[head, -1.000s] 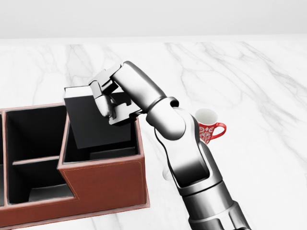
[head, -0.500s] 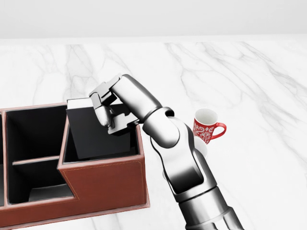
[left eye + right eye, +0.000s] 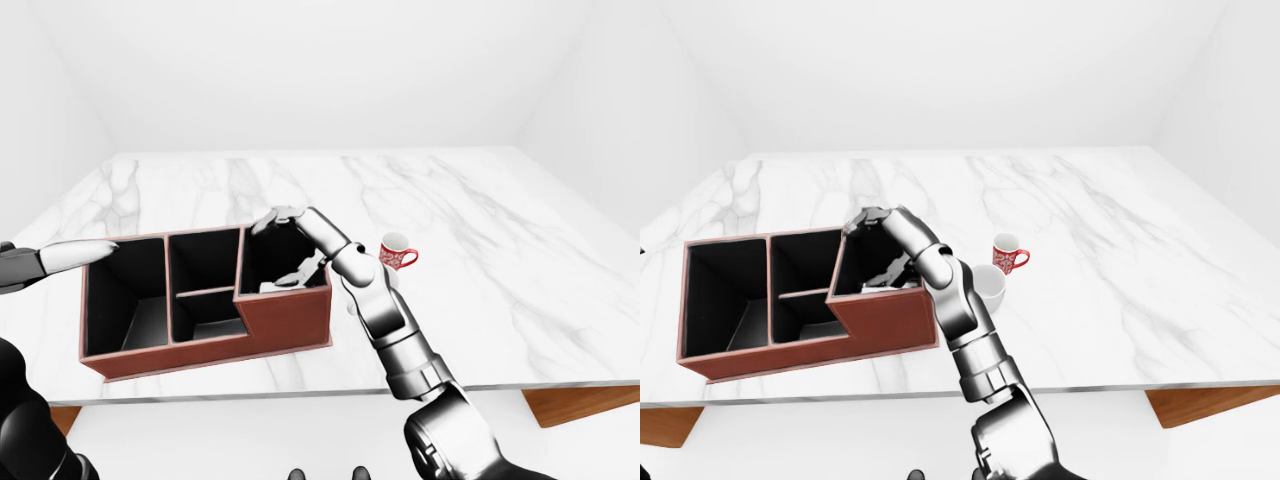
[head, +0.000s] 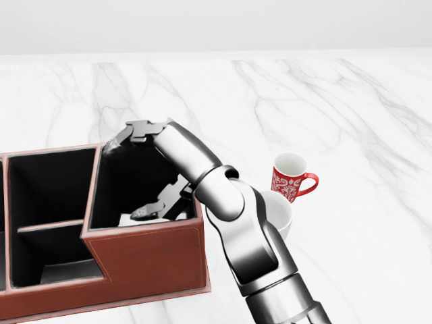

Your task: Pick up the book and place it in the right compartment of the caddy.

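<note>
The book [image 4: 138,219] lies low inside the right compartment of the caddy [image 4: 145,260], left of centre in the head view. Only a pale sliver of it shows above the near wall, so its long axis and which way it points cannot be told; it seems to lie down rather than stand. What shows is a whitish edge against the black lining; the dark cover merges with the compartment's interior.

The right hand [image 4: 145,169] reaches over that compartment with its fingers spread wide: one group [image 4: 138,128] sits at the far rim, another digit [image 4: 155,206] angles down inside just above the book. It grips nothing, and whether the lower finger touches the book is unclear.

The caddy's left part is cut off by the frame edge in the head view. A red patterned mug [image 4: 291,179] stands on the marble table [image 4: 351,121] right of the arm, and a white bowl [image 4: 277,212] is mostly hidden behind the forearm. In the left-eye view the left hand [image 3: 75,255] enters at the left edge, near the caddy's left end; its state cannot be judged.
</note>
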Controlling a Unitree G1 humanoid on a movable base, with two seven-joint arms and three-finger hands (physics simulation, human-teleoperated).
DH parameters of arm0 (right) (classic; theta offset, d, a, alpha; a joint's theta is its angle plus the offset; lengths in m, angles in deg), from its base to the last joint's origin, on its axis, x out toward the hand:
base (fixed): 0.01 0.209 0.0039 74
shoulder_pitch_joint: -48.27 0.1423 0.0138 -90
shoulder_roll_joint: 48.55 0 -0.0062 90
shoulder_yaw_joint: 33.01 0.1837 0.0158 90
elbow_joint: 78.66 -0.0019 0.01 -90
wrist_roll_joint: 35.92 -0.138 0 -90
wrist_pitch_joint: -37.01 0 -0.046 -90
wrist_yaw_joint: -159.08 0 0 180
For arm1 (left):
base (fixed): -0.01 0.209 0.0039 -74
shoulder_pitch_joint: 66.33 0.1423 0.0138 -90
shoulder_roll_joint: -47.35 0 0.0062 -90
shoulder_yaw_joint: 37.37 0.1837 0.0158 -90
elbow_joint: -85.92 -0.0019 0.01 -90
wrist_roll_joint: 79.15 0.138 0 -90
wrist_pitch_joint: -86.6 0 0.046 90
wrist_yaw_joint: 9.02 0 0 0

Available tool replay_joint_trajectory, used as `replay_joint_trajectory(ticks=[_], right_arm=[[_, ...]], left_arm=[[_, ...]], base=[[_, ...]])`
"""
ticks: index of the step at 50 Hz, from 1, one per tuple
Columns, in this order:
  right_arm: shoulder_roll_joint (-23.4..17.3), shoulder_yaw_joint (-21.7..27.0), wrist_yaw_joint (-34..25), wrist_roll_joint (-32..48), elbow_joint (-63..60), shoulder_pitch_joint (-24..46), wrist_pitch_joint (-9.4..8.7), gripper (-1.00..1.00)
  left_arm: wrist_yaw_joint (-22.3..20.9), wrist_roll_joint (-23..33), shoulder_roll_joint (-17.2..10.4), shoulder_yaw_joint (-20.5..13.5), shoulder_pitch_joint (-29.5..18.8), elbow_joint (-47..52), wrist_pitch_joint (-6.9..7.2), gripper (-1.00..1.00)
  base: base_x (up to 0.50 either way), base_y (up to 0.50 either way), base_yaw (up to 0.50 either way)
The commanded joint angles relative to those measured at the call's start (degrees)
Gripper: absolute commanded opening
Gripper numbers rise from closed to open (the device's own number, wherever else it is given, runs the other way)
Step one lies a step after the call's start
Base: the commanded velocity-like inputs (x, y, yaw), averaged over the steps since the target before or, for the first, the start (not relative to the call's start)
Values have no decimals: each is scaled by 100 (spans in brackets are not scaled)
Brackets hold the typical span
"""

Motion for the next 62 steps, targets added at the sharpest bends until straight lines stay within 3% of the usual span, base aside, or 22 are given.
replay_joint_trajectory(ticks=[1,12,18,27,40,46,52,57,62], right_arm=[[41,34,3,23,-16,-8,0,100],[1,69,-120,11,-411,62,0,100],[-131,188,-302,-27,-847,401,0,100],[-564,526,-465,-248,-1054,1377,0,100],[-1086,775,-505,-492,-1054,2350,0,100],[-1580,1049,-377,-699,-1018,2990,0,100],[-2345,1372,-255,-945,-642,3887,0,100],[-3077,1481,-354,-960,-259,4491,0,100],[-3597,1536,-504,-879,-17,4863,0,100]], left_arm=[[-16,-4,7,-16,46,-13,0,100],[-23,-12,-21,-38,24,-16,0,100],[88,-230,-384,-183,-319,-34,0,100],[508,-981,-1685,-394,-1309,-485,0,100],[913,-1718,-2921,-193,-1879,-1271,0,100],[949,-1871,-3514,140,-2338,-1839,0,100],[1013,-2142,-4079,568,-3031,-2408,0,100],[986,-2458,-4660,1201,-4009,-3038,0,100],[655,-2250,-4978,1959,-5082,-3644,0,100]], base=[[0,0,0],[0,0,0],[0,0,0],[0,0,0],[0,0,0],[0,0,0],[0,0,0],[0,0,0],[0,0,0]])
